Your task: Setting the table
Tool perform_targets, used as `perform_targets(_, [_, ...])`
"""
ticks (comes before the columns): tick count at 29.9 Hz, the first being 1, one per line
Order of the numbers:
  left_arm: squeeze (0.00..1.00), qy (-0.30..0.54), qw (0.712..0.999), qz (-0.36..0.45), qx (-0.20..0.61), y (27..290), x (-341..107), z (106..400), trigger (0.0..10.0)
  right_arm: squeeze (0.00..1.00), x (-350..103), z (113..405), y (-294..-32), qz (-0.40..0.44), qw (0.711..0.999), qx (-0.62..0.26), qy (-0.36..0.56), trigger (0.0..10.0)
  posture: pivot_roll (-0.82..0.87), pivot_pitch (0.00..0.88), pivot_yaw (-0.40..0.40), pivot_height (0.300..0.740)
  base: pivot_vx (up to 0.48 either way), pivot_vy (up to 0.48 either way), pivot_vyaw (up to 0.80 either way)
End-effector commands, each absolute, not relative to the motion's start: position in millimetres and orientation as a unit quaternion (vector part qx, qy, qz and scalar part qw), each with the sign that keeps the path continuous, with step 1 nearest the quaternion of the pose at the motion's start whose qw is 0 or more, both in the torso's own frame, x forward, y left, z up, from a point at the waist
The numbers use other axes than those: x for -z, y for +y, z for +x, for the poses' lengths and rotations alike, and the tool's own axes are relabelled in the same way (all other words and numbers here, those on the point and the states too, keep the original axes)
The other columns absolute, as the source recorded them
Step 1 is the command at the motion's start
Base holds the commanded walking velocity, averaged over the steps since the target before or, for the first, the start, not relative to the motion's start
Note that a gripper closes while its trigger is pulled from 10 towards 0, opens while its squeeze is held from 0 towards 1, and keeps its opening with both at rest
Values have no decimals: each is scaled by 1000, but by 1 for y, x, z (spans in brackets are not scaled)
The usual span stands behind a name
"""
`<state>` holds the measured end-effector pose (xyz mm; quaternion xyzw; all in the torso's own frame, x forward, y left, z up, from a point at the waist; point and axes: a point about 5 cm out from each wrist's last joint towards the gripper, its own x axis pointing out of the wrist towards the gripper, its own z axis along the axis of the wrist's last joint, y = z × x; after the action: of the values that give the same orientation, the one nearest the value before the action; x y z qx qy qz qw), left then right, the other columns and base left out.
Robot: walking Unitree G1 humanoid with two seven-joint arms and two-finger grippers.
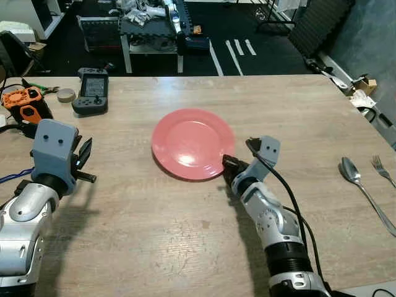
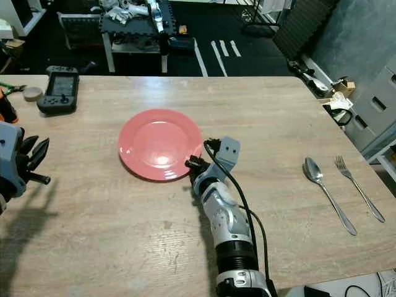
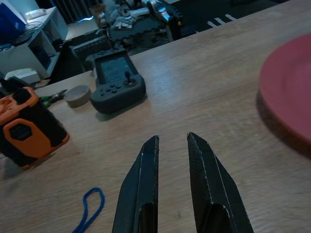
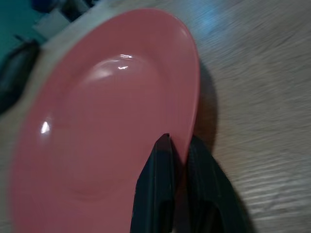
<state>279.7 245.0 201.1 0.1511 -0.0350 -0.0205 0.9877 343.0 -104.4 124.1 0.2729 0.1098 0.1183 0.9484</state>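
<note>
Right fingers (image 4: 182, 155) pinching red plate (image 1: 192, 142) rim, nearly closed

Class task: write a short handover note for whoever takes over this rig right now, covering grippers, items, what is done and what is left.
Right gripper: shut on the near right rim of the plate, one finger above it, one below.
Left gripper: empty, slightly open, hovering over the table on the left.
Spoon and fork: side by side on the table, far right.
Done: plate gripped, mid-table.
Left: position the plate, then bring the spoon and fork to it.
</note>
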Motion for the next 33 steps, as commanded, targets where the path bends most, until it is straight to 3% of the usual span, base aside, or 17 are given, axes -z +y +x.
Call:
perform_targets(1, [0, -29, 989, 145, 11, 251, -201, 279, 10000, 0, -106, 325, -100, 320, 914, -191, 162, 0, 90, 109, 20, 740, 0, 0, 0])
perform_targets(10, [0, -39, 995, 79, 40, 262, -212, 279, 10000, 0, -116, 306, -96, 318, 886, -298, 158, 0, 82, 94, 24, 740, 0, 0, 0])
perform_targets(14, [0, -6, 977, 82, 198, 235, -206, 277, 10000, 0, -115, 291, -92, 275, 875, -358, 176, 0, 84, 77, 19, 740, 0, 0, 0])
perform_targets(23, [0, 48, 959, 48, 274, 191, -146, 288, 10000, 0, -139, 296, -103, 207, 896, -369, 133, 0, 62, 67, 22, 740, 0, 0, 0])
perform_targets(24, [0, 52, 959, 47, 276, 189, -142, 289, 10000, 0, -141, 295, -104, 200, 895, -377, 127, 1569, 62, 67, 22, 740, 0, 0, 0])
perform_targets(25, [0, 56, 958, 47, 279, 188, -137, 293, 10000, 0, -145, 293, -106, 181, 897, -386, 115, 10000, 58, 68, 23, 740, 0, 0, 0])
perform_targets(29, [0, 56, 957, 53, 279, 188, -136, 295, 10000, 0, -147, 291, -107, 167, 900, -388, 105, 10000, 51, 67, 31, 740, 0, 0, 0])
perform_targets(30, [0, 49, 956, 63, 282, 188, -140, 296, 10000, 1000, -148, 295, -111, 153, 915, -361, 91, 10000, 47, 67, 34, 740, 0, 0, 0])
perform_targets(33, [0, 29, 953, 93, 288, 188, -149, 295, 10000, 1000, -149, 303, -120, 134, 940, -305, 71, 10000, 49, 73, 38, 740, 0, 0, 0])
